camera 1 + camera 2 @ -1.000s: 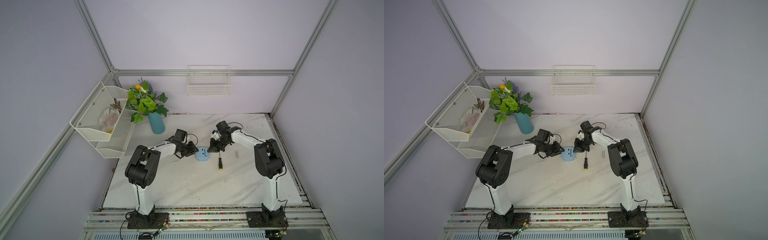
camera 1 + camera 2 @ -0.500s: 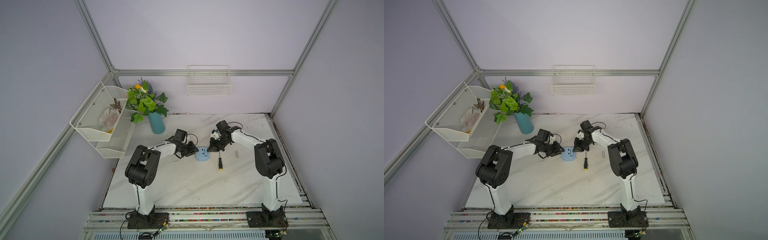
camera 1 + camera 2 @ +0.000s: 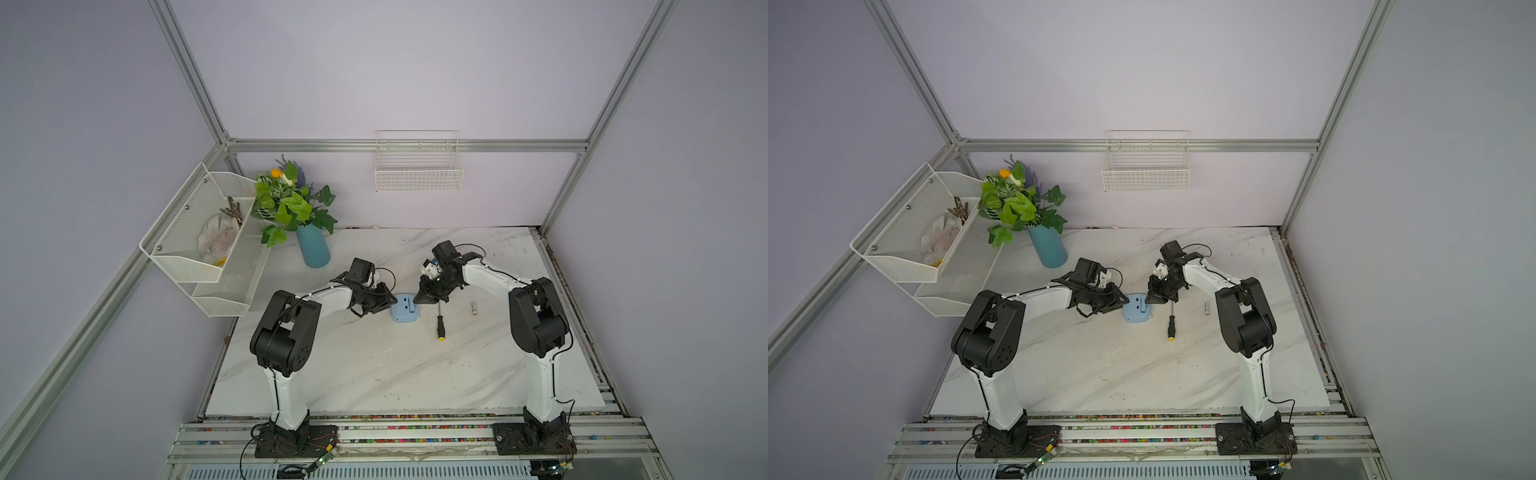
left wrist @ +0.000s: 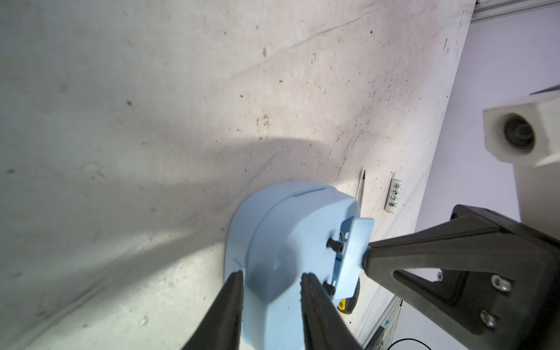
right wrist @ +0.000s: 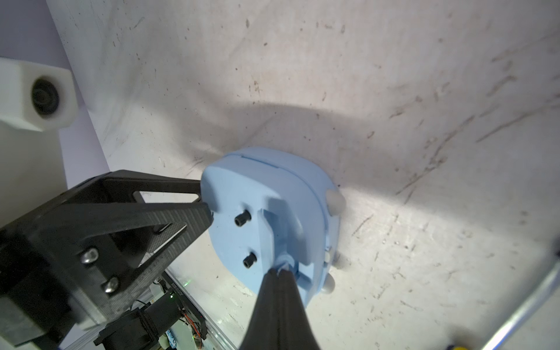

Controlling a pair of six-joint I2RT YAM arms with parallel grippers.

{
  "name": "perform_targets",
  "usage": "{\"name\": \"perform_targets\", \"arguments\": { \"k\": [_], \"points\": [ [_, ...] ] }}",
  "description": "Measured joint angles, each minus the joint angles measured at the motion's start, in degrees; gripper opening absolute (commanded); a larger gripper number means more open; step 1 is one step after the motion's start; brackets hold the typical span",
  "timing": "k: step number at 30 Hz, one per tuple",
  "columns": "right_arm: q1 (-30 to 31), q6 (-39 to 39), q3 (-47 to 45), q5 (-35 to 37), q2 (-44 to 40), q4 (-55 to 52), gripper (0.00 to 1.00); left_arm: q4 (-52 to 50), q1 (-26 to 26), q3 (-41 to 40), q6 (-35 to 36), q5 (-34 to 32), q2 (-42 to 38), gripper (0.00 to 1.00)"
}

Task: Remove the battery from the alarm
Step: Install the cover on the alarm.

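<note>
Left hand — narrow grip on alarm

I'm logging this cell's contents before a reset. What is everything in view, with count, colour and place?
alarm: one, light blue, face down mid-table
cover flap: one, light blue, raised on the alarm's back
screwdriver: one, black with yellow end, on the table beside the alarm
battery: one, silvery-white, on the table beyond the screwdriver
vase: one, teal, back left of table
plant: one, green, in the vase
wire basket: one, white, back wall
mesh shelf: one, white, left wall
table: one, white marble
left pincer: black, clamped on the alarm's edge
right pincer: black, shut, tips at the cover flap
</note>
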Motion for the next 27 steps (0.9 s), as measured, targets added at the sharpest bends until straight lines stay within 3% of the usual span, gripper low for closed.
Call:
{"name": "perform_targets", "arguments": {
  "k": [27],
  "points": [
    [0.22,-2.08,0.61,0.11,0.63,-0.9,0.0,0.02,0.0,0.0,-0.02,0.2,0.0,0.36]
  ]
}}
